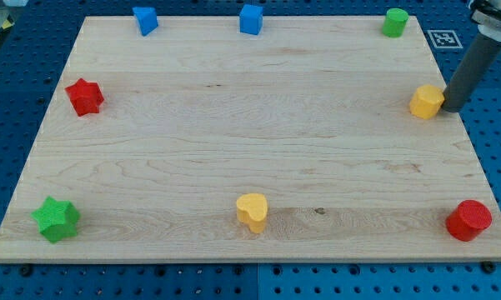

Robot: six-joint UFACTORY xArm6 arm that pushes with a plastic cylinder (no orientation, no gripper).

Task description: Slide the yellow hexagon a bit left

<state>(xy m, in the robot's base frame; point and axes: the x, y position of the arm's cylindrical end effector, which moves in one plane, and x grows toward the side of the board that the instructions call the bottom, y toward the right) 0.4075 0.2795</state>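
Note:
The yellow hexagon (427,101) sits on the wooden board (233,142) at the view's right edge, a little above mid-height. My rod comes down from the view's top right corner. My tip (452,107) is just to the right of the yellow hexagon, touching or almost touching its right side.
A blue block (145,20), a blue cube (251,18) and a green cylinder (394,22) line the top edge. A red star (84,96) is at the left, a green star (56,219) bottom left, a yellow heart (252,210) bottom middle, a red cylinder (468,220) bottom right.

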